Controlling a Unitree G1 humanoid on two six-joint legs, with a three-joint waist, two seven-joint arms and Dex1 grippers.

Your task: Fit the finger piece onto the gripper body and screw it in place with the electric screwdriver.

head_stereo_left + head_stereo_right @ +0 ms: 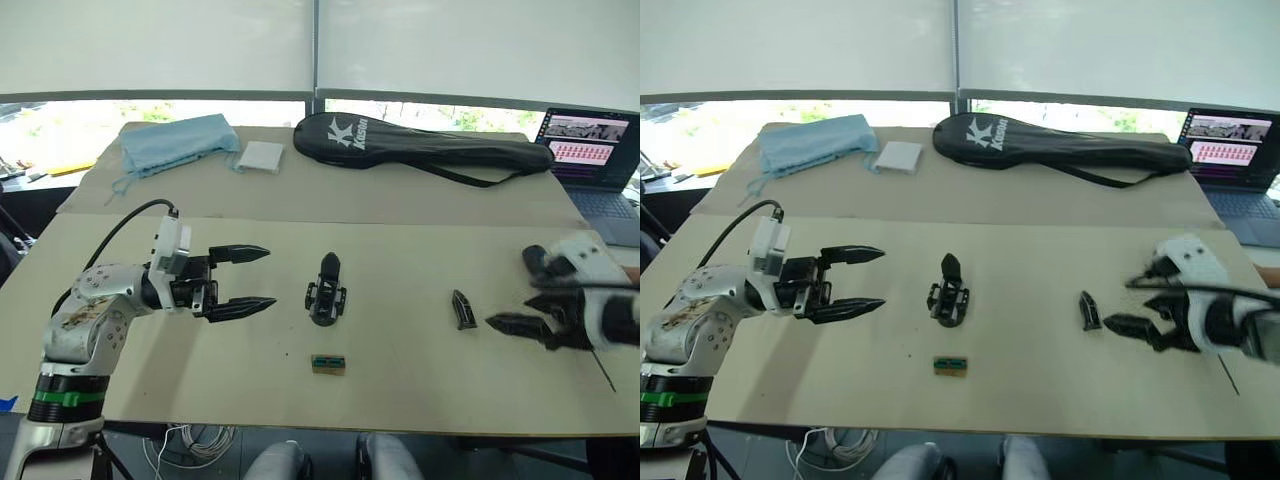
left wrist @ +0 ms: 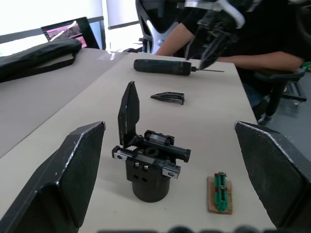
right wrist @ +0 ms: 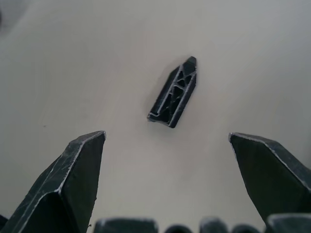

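A black racket bag (image 1: 420, 148), a blue cloth (image 1: 178, 142) and a white pad (image 1: 261, 157) lie along the desk's (image 1: 400, 290) far side; a laptop (image 1: 595, 150) stands open at its right; a small green block (image 1: 328, 363) sits near its front edge.

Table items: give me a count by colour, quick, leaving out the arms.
Black: 4 — racket bag, gripper body, finger piece, screwdriver
Blue: 1 — cloth
White: 1 — pad
Green-and-tan: 1 — small block
Dark grey: 1 — laptop
Total: 8
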